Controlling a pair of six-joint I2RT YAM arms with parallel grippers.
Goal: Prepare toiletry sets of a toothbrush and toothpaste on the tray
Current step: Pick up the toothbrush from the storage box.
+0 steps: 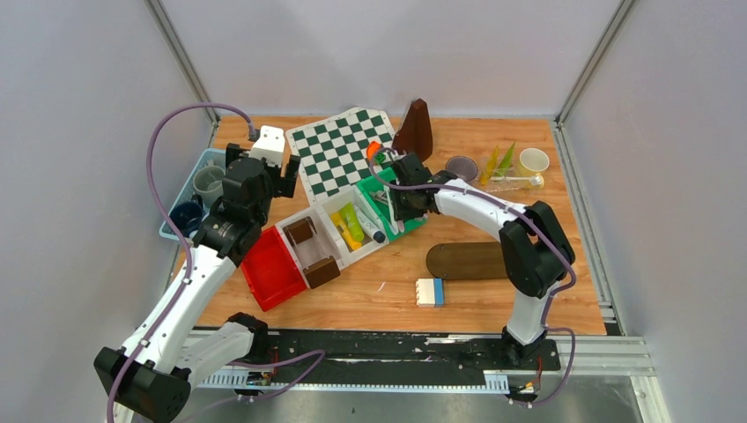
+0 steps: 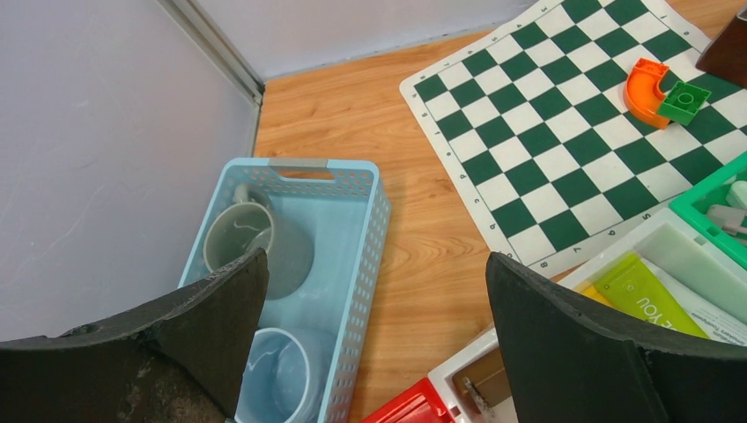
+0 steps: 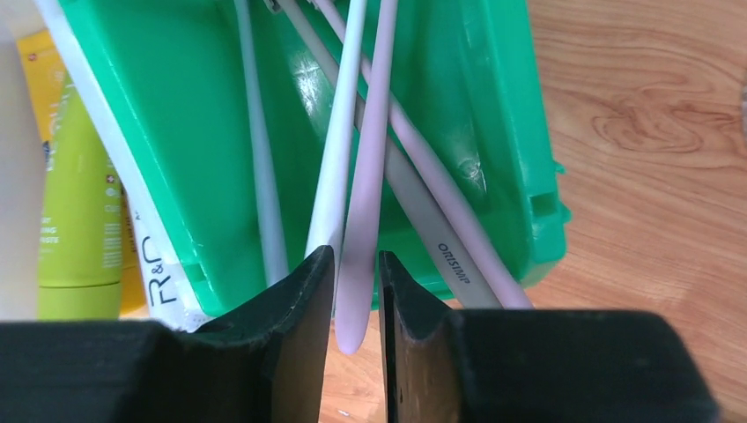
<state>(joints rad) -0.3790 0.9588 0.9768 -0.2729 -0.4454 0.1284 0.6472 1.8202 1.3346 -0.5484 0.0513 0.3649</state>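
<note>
My right gripper [image 3: 357, 256] is closing on the end of a pale lilac toothbrush [image 3: 374, 132] that sticks out of the green bin [image 3: 176, 106]. A white toothbrush [image 3: 339, 132] and a grey one [image 3: 432, 229] lie beside it. Green and yellow toothpaste tubes [image 1: 352, 225] fill the white bin to its left. The light blue basket tray [image 2: 379, 220] at the left holds a grey mug [image 2: 255, 247] and a light blue mug [image 2: 277, 379]. Over the table by the basket hangs my left gripper [image 2: 377, 260], wide open and holding nothing.
A green chessboard [image 1: 339, 150] with an orange and a green brick [image 2: 661, 92] lies at the back. A red bin [image 1: 271, 269] and a bin of brown blocks [image 1: 308, 247] sit near front. A yellow mug [image 1: 533, 161], dark oval board [image 1: 467, 260] and white-blue block [image 1: 430, 291] stand right.
</note>
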